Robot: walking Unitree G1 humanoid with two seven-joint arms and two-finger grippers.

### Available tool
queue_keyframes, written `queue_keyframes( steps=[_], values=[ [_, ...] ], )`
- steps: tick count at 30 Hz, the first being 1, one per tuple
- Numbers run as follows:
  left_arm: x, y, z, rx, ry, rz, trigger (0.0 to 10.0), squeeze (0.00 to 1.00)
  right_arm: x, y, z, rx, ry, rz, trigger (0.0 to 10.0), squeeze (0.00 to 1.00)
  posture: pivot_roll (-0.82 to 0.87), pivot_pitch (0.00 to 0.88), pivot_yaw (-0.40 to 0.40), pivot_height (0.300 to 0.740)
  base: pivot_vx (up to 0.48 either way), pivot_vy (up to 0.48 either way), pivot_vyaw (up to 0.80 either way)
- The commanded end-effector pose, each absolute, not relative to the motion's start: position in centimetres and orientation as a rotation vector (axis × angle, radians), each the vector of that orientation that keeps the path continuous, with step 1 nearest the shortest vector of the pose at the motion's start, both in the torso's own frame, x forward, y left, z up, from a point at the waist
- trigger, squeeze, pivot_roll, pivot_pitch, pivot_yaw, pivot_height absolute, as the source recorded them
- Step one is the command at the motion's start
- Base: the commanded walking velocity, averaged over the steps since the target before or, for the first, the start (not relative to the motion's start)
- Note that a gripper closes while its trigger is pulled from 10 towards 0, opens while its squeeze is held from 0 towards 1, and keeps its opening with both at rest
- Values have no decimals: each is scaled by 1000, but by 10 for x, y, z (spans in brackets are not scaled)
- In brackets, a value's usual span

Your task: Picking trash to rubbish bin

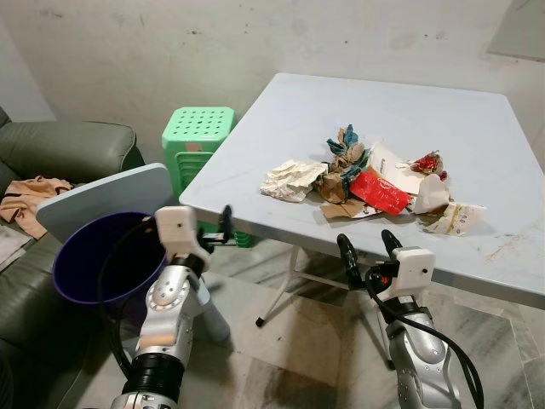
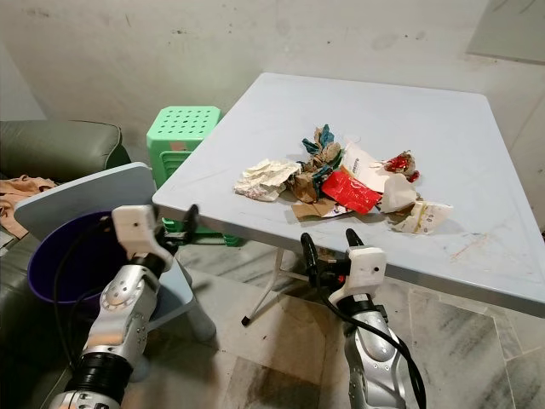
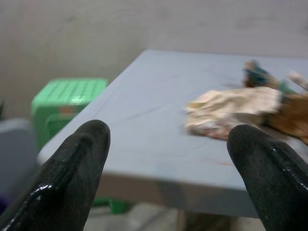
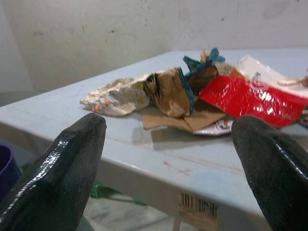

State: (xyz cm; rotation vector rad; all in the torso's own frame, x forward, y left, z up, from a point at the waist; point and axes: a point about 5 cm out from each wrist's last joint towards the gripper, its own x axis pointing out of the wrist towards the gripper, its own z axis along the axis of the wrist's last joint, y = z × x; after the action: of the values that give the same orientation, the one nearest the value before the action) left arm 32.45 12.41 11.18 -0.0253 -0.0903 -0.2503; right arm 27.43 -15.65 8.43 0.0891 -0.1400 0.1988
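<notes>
Currently the trash pile (image 1: 375,179) lies on the table (image 1: 477,128), beyond its near edge and ahead of the right gripper (image 1: 368,249), the nearer one; the pile's long axis runs left to right. The left gripper (image 1: 215,228) hangs beside the purple bin (image 1: 77,273). Both grippers' fingers stand wide apart, holding nothing.

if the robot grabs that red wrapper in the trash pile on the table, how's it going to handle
The red wrapper looks like thin, creased, glossy film, so it will probably flop and crumple when pinched. Its shine suggests it may slip between the fingers. It lies among the other scraps, so lifting it may drag neighbours along. It seems very light.
</notes>
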Motion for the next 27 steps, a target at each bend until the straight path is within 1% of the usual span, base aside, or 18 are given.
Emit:
queue_keyframes(
  steps=[1,3,6,8,14,18,27],
  values=[
    [322,125,116,15,-101,-272,10000,0,276,-157,93,67,-166,206,10000,0,88,0,49,740,0,0,0],
    [320,124,121,34,-125,-297,10000,0,276,-158,98,46,-187,203,10000,0,81,0,53,740,0,0,0],
    [308,124,125,65,-151,-368,10000,0,274,-161,110,24,-230,192,10000,0,69,0,56,740,0,0,0],
    [300,130,124,96,-161,-371,10000,0,270,-165,118,11,-259,169,10000,0,58,0,58,740,0,0,0],
    [289,140,119,77,-138,-358,10000,0,261,-173,124,-6,-277,117,10000,0,52,0,58,740,0,0,0],
    [292,145,123,69,-147,-333,10000,0,257,-179,118,-11,-235,98,10000,0,48,0,53,740,0,0,0],
    [303,148,132,79,-171,-323,10000,0,265,-178,125,-24,-250,90,10000,0,48,2,51,740,0,0,0]
  ],
)
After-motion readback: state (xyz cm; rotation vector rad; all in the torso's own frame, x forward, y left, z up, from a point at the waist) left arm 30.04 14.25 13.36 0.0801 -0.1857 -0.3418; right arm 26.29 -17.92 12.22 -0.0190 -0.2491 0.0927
